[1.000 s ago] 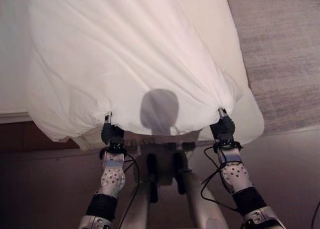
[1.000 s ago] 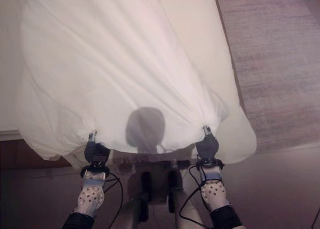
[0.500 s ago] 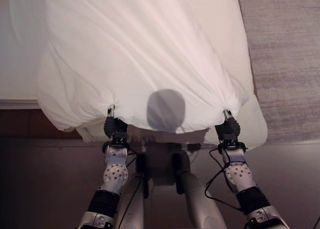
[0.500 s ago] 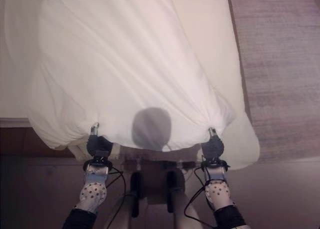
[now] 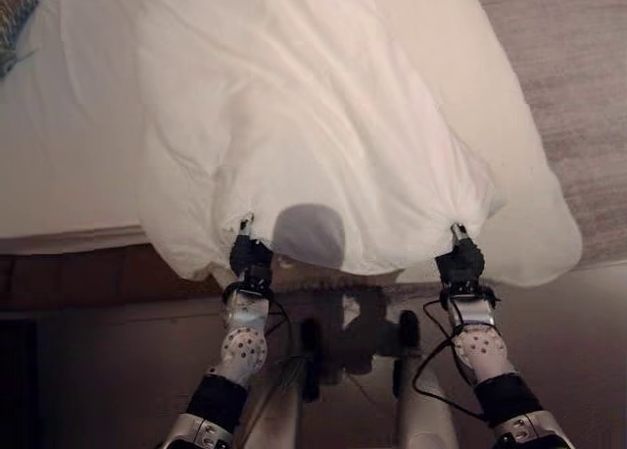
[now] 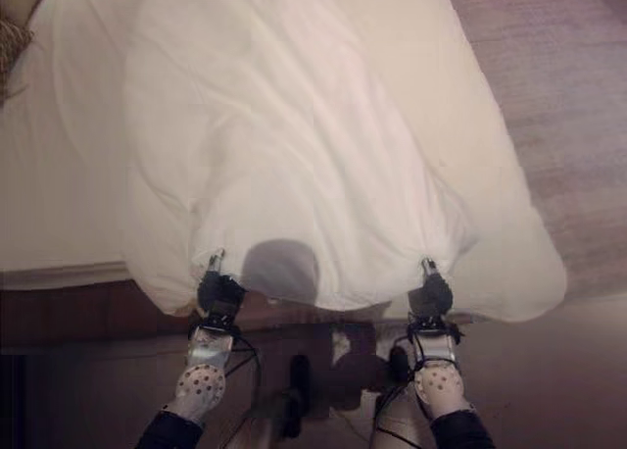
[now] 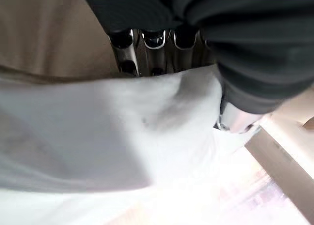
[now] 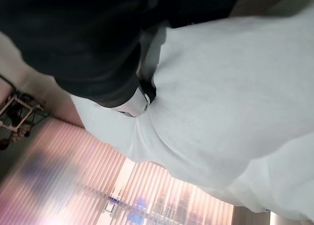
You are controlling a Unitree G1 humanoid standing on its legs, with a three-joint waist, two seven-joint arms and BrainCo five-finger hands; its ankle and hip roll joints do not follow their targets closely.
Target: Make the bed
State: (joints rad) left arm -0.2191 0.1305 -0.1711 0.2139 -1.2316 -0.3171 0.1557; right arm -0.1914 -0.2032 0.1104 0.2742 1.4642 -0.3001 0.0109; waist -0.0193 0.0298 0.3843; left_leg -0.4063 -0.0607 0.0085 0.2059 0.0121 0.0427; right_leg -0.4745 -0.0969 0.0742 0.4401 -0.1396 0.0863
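Note:
A white duvet [image 5: 313, 125] lies bunched along the bed [image 5: 59, 174], its near edge hanging over the foot of the mattress. My left hand [image 5: 250, 256] is shut on that edge at the left, the cloth puckered around it. My right hand [image 5: 460, 263] is shut on the edge at the right in the same way. In the left wrist view the fingers [image 7: 152, 43] and thumb [image 7: 235, 118] pinch a fold of the duvet [image 7: 122, 131]. In the right wrist view the white cloth [image 8: 225, 102] runs out from under the right hand [image 8: 88, 43].
The bare white sheet shows left of the duvet. A woven patterned thing [image 5: 12, 18] sits at the bed's far left corner. A brown wooden bed frame [image 5: 88, 277] runs under the mattress. Grey carpet [image 5: 578, 86] lies to the right of the bed.
The whole picture has shifted right and down, so the camera has moved. Both hands keep their hold on the duvet's edge, and more bare sheet shows on the left.

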